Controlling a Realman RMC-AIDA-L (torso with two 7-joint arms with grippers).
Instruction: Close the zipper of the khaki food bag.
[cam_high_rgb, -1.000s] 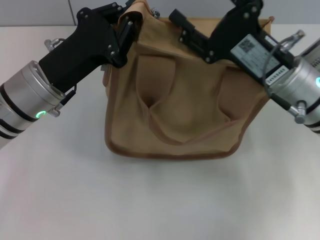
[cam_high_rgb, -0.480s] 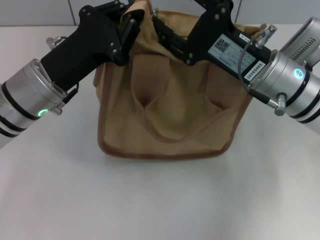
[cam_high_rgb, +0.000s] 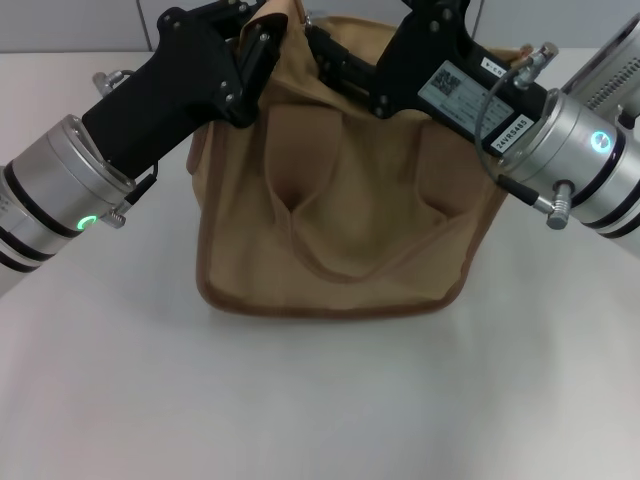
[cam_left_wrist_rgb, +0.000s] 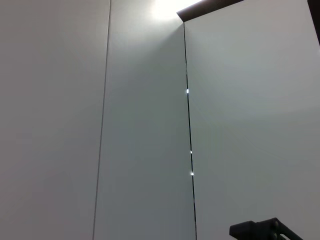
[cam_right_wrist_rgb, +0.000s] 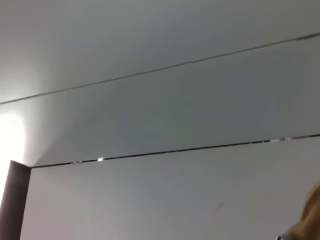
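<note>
The khaki food bag (cam_high_rgb: 340, 200) stands upright mid-table in the head view, one strap handle (cam_high_rgb: 330, 265) hanging down its front. My left gripper (cam_high_rgb: 268, 30) is shut on the fabric of the bag's top left corner, which sticks up between the fingers. My right gripper (cam_high_rgb: 318, 42) reaches across the bag's top from the right, its fingers wide open with the tips close to the left gripper. The zipper and its pull are hidden under that gripper. A scrap of tan fabric (cam_right_wrist_rgb: 312, 212) shows in the right wrist view.
The bag stands on a white table (cam_high_rgb: 320, 400), with bare surface in front and at both sides. A grey wall runs behind the bag. Both wrist views show mostly pale wall panels, with a dark part (cam_left_wrist_rgb: 265, 231) in the left one.
My right gripper has slid left along the bag's top towards the left gripper. The bag has shifted slightly left. The left gripper has kept its hold.
</note>
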